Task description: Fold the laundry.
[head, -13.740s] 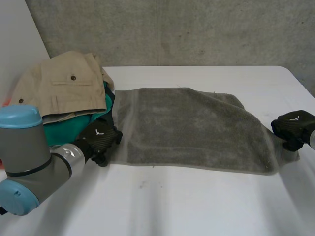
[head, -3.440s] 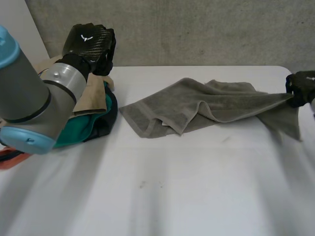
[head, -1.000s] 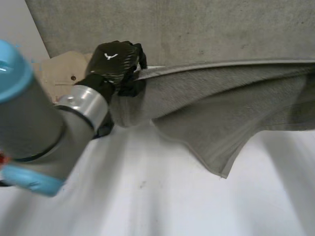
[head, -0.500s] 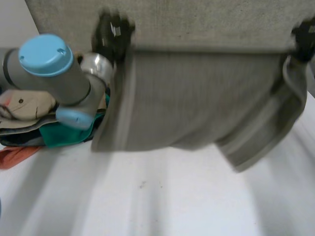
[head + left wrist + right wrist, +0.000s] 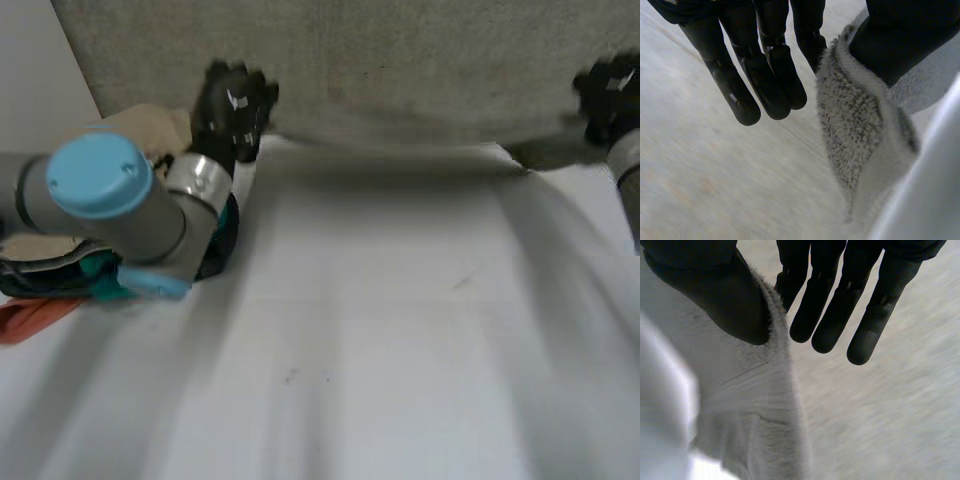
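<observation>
Left hand [image 5: 232,105] and right hand [image 5: 608,95] each pinch a towel [image 5: 855,125] corner against the thumb, stretching it wide, probably to lay it flat.

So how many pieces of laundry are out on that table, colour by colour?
Grey towel: 1
Beige garment: 1
Teal garment: 1
Orange-red cloth: 1
Black cloth: 1
Total: 5 pieces that I can tell apart

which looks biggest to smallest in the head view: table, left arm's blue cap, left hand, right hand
1. white table
2. light-blue cap, enlarged by nearness to the camera
3. left hand and right hand, each pinching the grey towel: look alike, so unranked
</observation>
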`<state>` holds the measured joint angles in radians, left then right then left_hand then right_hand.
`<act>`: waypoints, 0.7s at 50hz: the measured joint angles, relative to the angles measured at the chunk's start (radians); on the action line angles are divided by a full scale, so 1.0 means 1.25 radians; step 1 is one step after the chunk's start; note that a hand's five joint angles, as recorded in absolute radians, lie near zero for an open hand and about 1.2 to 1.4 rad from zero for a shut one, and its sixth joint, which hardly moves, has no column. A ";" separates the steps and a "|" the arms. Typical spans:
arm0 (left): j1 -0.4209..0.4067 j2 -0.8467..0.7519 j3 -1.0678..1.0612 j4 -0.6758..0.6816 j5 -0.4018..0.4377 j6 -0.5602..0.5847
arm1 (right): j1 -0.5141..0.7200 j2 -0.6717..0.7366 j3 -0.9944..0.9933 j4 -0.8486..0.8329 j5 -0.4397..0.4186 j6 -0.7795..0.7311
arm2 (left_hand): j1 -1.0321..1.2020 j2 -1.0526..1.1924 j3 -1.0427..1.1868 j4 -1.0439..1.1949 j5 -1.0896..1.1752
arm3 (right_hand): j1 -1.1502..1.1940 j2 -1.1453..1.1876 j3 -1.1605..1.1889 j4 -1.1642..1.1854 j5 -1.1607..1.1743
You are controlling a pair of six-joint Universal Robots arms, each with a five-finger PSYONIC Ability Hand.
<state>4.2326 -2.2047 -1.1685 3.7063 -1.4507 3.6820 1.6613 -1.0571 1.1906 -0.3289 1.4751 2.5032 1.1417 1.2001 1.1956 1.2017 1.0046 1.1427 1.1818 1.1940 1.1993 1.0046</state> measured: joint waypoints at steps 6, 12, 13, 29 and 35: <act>-0.012 -0.015 -0.128 -0.063 -0.004 0.014 | -0.030 0.027 0.115 0.083 -0.049 -0.042 | 0.001 0.000 0.000 0.000 0.000 | 0.000 0.000 0.000 0.000 0.000; -0.036 0.035 -0.251 -0.208 -0.051 0.035 | -0.102 0.023 0.185 0.235 -0.083 -0.166 | 0.001 0.000 0.000 0.000 0.000 | 0.000 0.000 0.000 0.000 0.000; -0.040 0.058 -0.271 -0.241 -0.066 0.038 | -0.115 0.016 0.195 0.267 -0.085 -0.193 | 0.001 0.000 0.000 0.000 0.000 | 0.000 0.000 0.000 0.000 -0.001; -0.118 0.290 -0.345 -0.627 -0.161 0.057 | -0.257 -0.180 0.317 0.522 -0.110 -0.469 | 0.001 0.000 0.000 0.000 0.000 | 0.000 0.000 0.000 0.000 0.000; -0.108 0.146 -0.231 -0.517 -0.162 0.081 | -0.243 -0.104 0.282 0.364 -0.112 -0.403 | 0.001 0.000 0.000 0.000 0.000 | 0.000 0.000 0.000 0.000 0.000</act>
<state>4.0974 -2.0219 -1.4567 3.0596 -1.6532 3.7834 1.3571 -1.1871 1.5430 0.1256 1.3351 1.9996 1.1427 1.2002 1.1958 1.2020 1.0047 1.1427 1.1819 1.1941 1.1997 1.0045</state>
